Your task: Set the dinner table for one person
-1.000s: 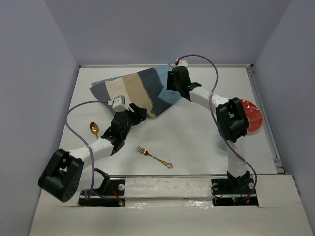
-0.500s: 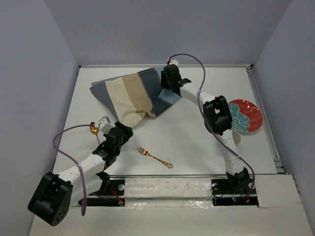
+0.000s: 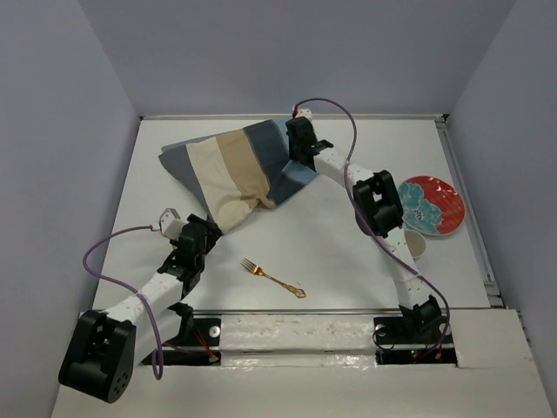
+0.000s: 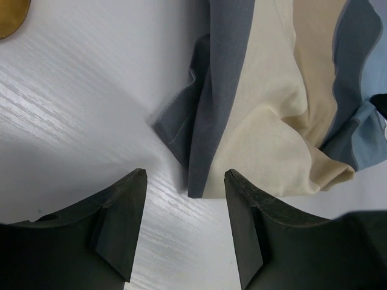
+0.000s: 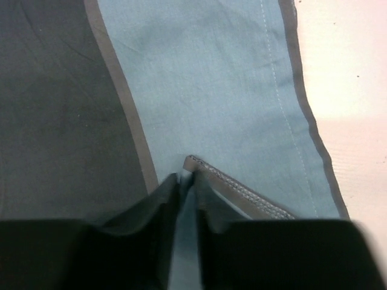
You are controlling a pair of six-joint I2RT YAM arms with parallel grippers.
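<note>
The white dinner table [image 3: 335,239] carries a striped blue, beige and grey placemat [image 3: 231,165], crumpled at the back. My right gripper [image 3: 301,144] is shut on a folded light-blue corner of the placemat [image 5: 205,90], the hem pinched between its fingers [image 5: 187,178]. My left gripper [image 3: 200,232] is open and empty, low over the bare table just short of the placemat's near grey corner [image 4: 199,181]. A copper fork [image 3: 274,279] lies near the front centre. A gold spoon [image 4: 11,17] shows at the left wrist view's top-left edge.
A red and teal plate [image 3: 432,205] lies at the right, with a pale cup [image 3: 417,246] just in front of it beside the right arm. Lavender walls close in the left, back and right sides.
My left arm has drawn back toward the near left, off the placemat, and now covers the spoon from above. My right arm shifted left and down onto the placemat, uncovering the plate and cup.
</note>
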